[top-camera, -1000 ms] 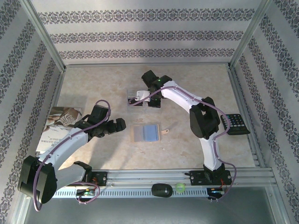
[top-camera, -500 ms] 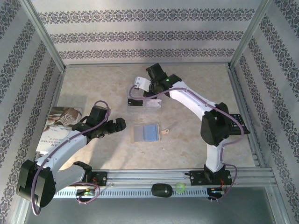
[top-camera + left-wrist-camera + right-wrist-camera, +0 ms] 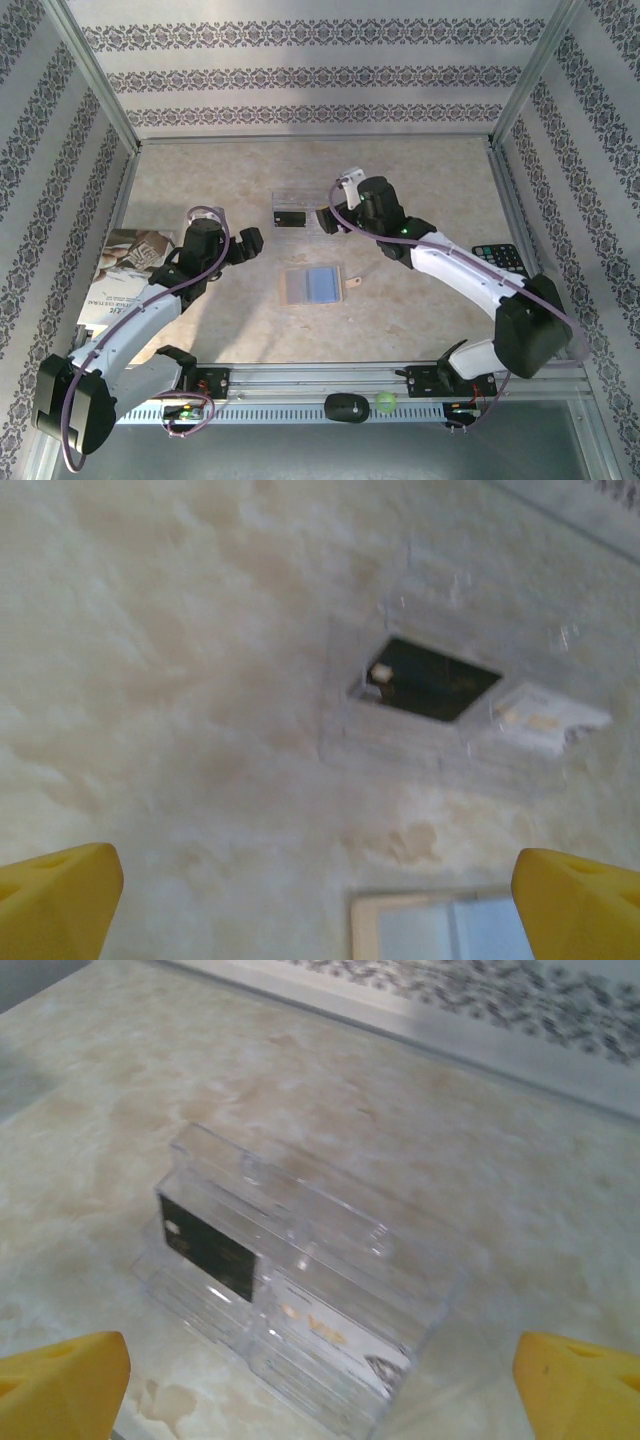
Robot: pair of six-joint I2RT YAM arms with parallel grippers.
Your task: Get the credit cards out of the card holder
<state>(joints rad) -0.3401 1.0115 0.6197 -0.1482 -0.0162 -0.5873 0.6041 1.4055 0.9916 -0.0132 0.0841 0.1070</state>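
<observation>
The card holder [image 3: 315, 285] lies open on the table, tan with a pale blue inside, its tab [image 3: 352, 282] pointing right; its corner [image 3: 450, 925] shows in the left wrist view. Both credit cards rest in a clear tray [image 3: 305, 213]: the black card [image 3: 208, 1243] [image 3: 430, 678] on the left, the pale card [image 3: 340, 1335] [image 3: 545, 712] beside it. My right gripper [image 3: 326, 219] [image 3: 320, 1380] stands open above the right end of the tray, holding nothing. My left gripper [image 3: 248, 243] [image 3: 320, 890] is open too, left of the holder and short of the tray.
A printed booklet [image 3: 125, 265] lies at the left wall. A black keypad device [image 3: 505, 262] sits at the right, near the right arm's elbow. A black puck [image 3: 345, 407] and a green ball [image 3: 385, 402] rest on the front rail.
My right gripper has gone from shut to open and drawn up above the right end of the tray. The left gripper has crept a little farther up the table.
</observation>
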